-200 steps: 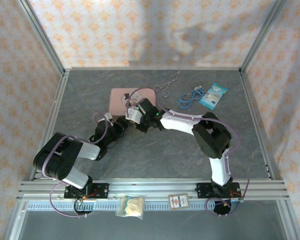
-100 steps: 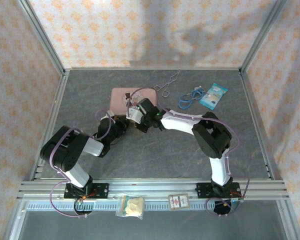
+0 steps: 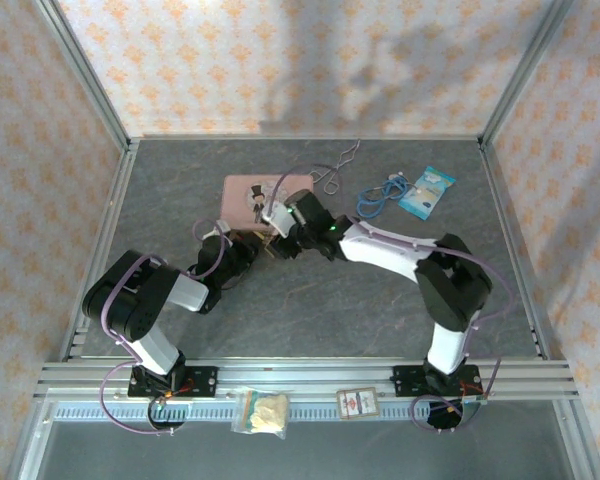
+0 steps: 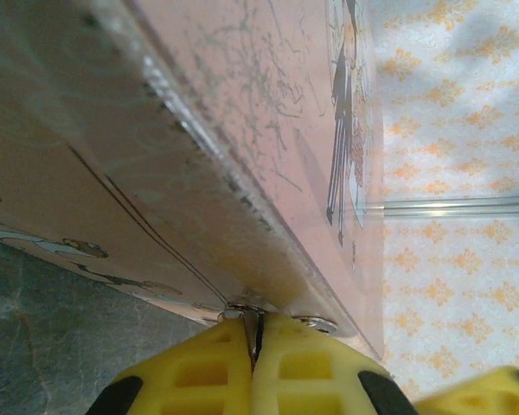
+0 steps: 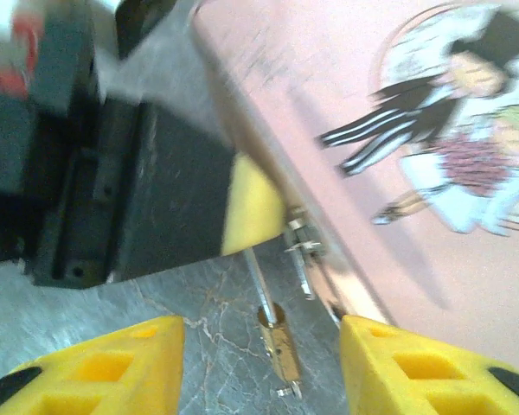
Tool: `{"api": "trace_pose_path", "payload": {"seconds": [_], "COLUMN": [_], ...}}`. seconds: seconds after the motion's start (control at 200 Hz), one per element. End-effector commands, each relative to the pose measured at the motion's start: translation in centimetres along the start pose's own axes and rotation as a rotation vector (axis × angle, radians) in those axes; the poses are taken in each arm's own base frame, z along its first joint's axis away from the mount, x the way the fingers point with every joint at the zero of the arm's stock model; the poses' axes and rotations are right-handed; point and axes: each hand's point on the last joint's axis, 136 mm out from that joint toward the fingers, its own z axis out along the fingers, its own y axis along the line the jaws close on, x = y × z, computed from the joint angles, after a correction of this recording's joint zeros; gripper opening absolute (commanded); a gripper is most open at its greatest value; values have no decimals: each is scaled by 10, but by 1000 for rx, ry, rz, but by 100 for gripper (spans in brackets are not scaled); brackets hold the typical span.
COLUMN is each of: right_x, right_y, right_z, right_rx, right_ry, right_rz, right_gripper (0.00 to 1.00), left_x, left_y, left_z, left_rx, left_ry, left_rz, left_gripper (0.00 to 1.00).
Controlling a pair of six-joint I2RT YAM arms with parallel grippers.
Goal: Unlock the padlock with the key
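Padlock [image 5: 277,341], brass, hanging beside pink tin [image 5: 398,104]: your left gripper [image 4: 253,346] clenched, apparently steadying its shackle [image 5: 253,277]; right gripper [image 5: 259,324] spread, empty; next, fetch the key.

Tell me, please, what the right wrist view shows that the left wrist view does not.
From the right wrist: the small brass padlock on a thin silver wire, seen in the gap of the open right gripper and untouched by its fingers. From the left wrist: the patterned wall and the left gripper end-on, its fingers pressed together at the tin's edge. In both: the pink tin with its cartoon lid, and the grey table.
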Motion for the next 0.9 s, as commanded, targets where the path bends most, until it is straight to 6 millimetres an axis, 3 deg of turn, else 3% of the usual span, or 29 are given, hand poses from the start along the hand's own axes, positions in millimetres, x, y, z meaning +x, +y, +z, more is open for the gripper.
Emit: {"api": "trace_pose_path", "payload": {"seconds": [0.0,0.07,0.175,0.556,0.896], "right_x": [-16,-9,7,28,77], "right_y": [-44,-86,-111,-119,-125], "right_z": [-26,-37,-41,0,8], "right_rx": [162,368,492,489,542], "right_ry": [-108,-132,-150,-134,-87], "right_rz": [362,587,732,859,957], "right_gripper": [49,49,49,51,50], "left_x": [-8,-8,-9,-10,-21], "left_y": [-8,-7,-5,-4,2], "left_z": [2,1,-1,-7,-21], "left_rx": [14,9,1,29,46], "left_ry": [-38,-40,-48,-69,-152], "left_rz": [37,41,47,28,-19], "left_gripper": [0,0,0,0,0]}}
